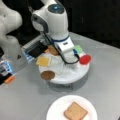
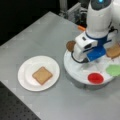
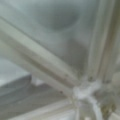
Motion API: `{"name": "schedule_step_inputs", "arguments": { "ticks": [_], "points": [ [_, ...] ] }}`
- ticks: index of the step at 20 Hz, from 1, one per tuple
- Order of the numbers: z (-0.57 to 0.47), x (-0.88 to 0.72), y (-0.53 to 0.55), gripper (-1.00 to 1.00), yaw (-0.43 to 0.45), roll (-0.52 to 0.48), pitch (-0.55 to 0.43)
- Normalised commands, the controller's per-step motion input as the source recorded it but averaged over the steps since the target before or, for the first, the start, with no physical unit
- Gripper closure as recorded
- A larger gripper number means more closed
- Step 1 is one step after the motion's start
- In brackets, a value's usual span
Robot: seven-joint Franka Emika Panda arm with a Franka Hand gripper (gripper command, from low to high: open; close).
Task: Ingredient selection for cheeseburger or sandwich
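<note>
A round white tray [image 1: 75, 75] holds the ingredients in divided sections. In a front view these are a yellow cheese square [image 1: 43, 61], a dark-brown patty [image 1: 48, 75], a tan toast slice [image 1: 53, 50], a green lettuce leaf [image 1: 78, 48] and a red tomato disc [image 1: 85, 59]. My gripper [image 1: 66, 59] hangs low over the tray's middle, its fingers hidden under the wrist body. Another toast slice [image 1: 75, 111] lies alone on the white plate [image 1: 56, 110], also in a front view [image 2: 42, 75]. The wrist view shows only the tray's white dividers [image 3: 45, 62] up close.
The arm's base [image 1: 11, 47] stands at a front view's left, with a small orange item [image 1: 9, 79] beside it. The grey table's edge [image 2: 15, 100] borders a black perforated surface at a front view's bottom left.
</note>
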Motion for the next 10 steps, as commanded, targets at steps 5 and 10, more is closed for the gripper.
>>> {"name": "schedule_step_inputs", "arguments": {
  "ticks": [5,10],
  "points": [
    [0.18,-0.03,0.12,-1.0,-0.285,-0.05,0.108],
    [0.35,-0.13,0.04,-1.0,-0.374,-0.136,0.121]
  ]
}}
